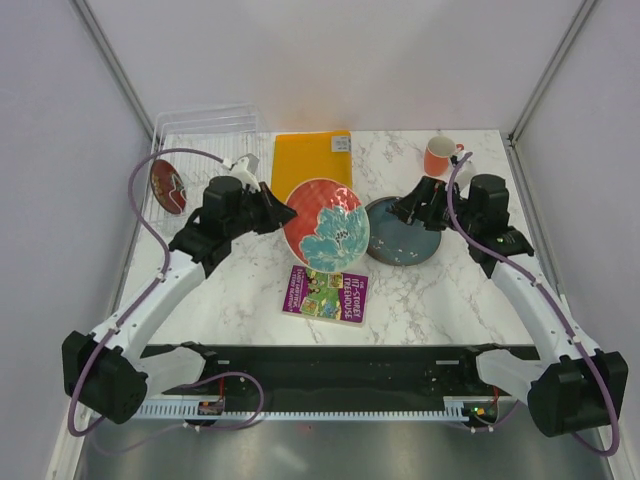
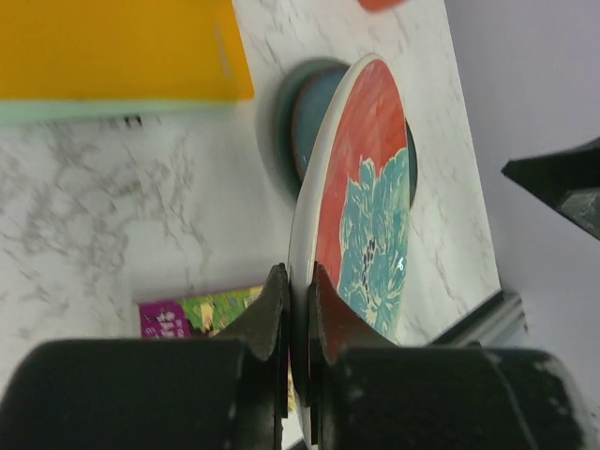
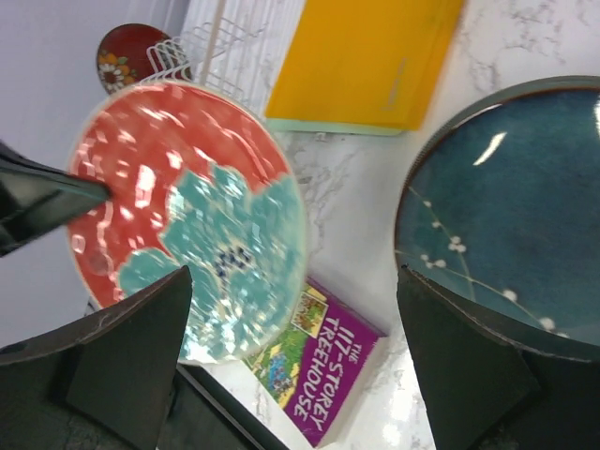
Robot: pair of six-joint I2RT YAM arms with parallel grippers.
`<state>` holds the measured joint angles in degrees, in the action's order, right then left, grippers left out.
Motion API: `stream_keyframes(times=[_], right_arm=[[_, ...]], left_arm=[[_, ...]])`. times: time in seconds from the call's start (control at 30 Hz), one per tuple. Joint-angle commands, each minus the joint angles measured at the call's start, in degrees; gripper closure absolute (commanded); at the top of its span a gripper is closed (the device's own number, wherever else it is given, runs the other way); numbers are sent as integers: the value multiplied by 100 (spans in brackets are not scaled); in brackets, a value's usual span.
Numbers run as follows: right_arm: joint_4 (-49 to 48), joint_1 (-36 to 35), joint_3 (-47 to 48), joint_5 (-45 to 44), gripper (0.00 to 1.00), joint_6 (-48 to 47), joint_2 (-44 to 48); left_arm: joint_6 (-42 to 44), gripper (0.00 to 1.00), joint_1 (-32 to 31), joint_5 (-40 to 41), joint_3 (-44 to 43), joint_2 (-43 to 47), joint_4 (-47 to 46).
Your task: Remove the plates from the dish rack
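My left gripper [image 1: 290,212] is shut on the rim of the red plate with teal blotches [image 1: 326,225], holding it tilted above the table's middle. In the left wrist view this plate [image 2: 366,187] stands edge-on between the fingers of the left gripper [image 2: 300,281]. The glossy dark teal plate [image 1: 403,232] lies flat on the table to its right. My right gripper [image 1: 405,210] hovers open at that plate's far left rim, with nothing between its fingers. A small dark red plate [image 1: 167,186] stands in the clear dish rack [image 1: 205,125] at the far left.
An orange folder [image 1: 312,160] lies at the back centre. The orange mug [image 1: 440,155] stands at the back right. A purple book [image 1: 326,293] lies near the front, below the held plate. White walls close in on both sides.
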<state>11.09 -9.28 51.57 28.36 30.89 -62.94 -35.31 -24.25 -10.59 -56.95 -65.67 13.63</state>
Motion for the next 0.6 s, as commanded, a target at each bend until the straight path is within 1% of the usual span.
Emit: stream_keyframes(times=[0.0,0.1,0.23,0.33,0.43,0.47,0.53,0.57], right_arm=[[-906,-293,-129,275,3,514,62],[-1056,-426,-279,240,3,716,1],[-1065,-505,-358,196,3,742,-148],[-1258,-522,-411,223,3,769,-201],[-1487,-549,-490,354,6,848,-254],[-1565,-549,-525,407,16,909,-272],[-1811,-557,-578,609,21,997,-324],[-1925,-558,-656,679,31,1067,-342]], left_arm=[[-1557,98,17,-1129,200,361,-2625],[-1733,98,-18,-1261,368,397,-2830],[-1900,98,-62,-1375,535,502,-3137],[-1945,98,-71,-1384,658,572,-3295],[-2015,98,-71,-1446,755,582,-3393],[-2041,98,-88,-1472,781,564,-3463],[-2059,98,-89,-1429,852,564,-3472],[-2076,98,-80,-1411,904,564,-3524]])
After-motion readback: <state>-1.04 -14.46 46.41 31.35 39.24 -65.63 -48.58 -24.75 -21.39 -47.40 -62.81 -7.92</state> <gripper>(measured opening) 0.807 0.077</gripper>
